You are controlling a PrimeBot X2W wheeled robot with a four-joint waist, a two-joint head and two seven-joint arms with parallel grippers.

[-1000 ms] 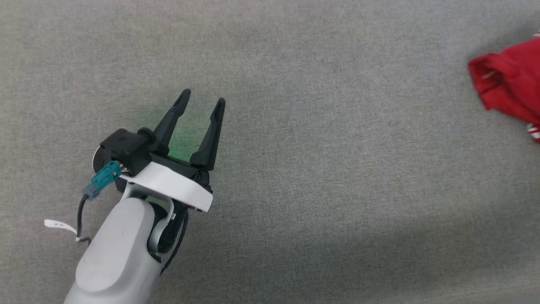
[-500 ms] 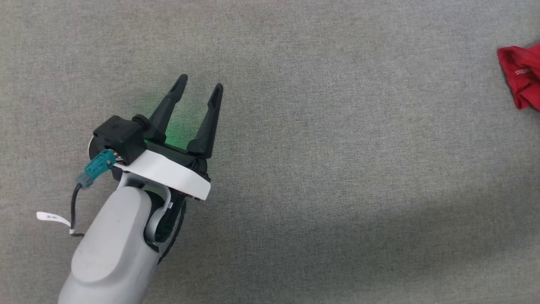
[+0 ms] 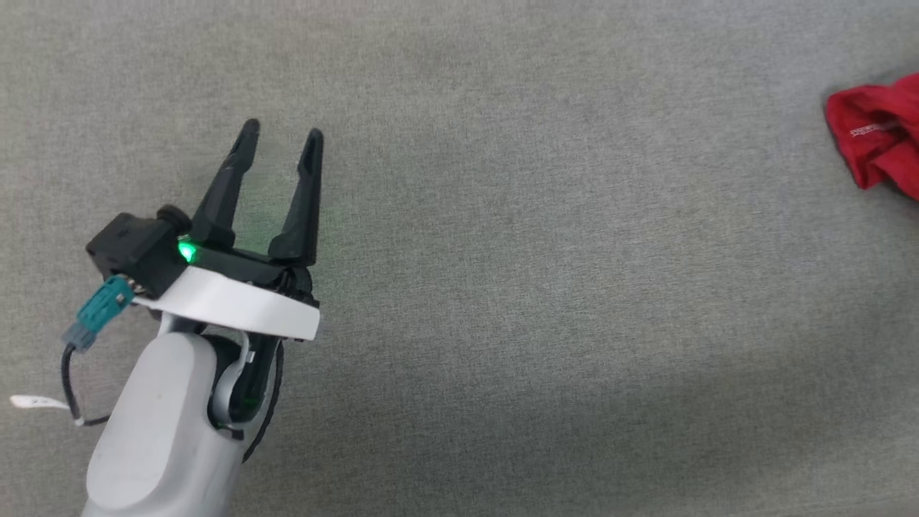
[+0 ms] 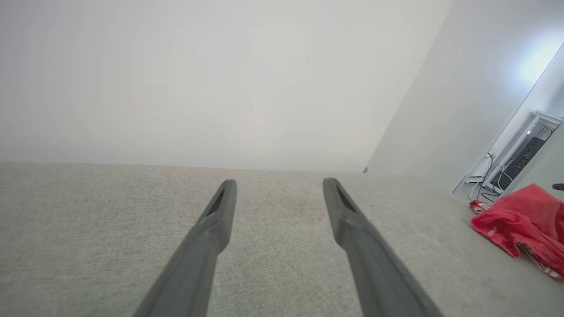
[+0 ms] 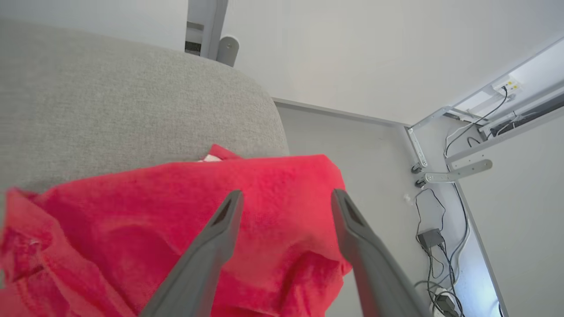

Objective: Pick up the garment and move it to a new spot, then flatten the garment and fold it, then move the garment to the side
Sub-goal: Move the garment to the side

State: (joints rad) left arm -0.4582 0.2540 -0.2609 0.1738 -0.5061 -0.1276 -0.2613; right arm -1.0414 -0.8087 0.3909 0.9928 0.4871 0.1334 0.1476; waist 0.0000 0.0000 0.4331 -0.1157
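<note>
Across the head view, the left hand [image 3: 282,131] is hovering, fingers [image 3: 303,194] apart, over the grey fabric-covered counter [image 3: 538,287], well apart from the bright red fabric garment [image 3: 879,136] lying bunched far right. Left wrist view: likewise. Right wrist view: the right hand [image 5: 287,193], fingers [image 5: 207,251] spread, is hanging over the garment [image 5: 132,220], as for gripping or releasing.
</note>
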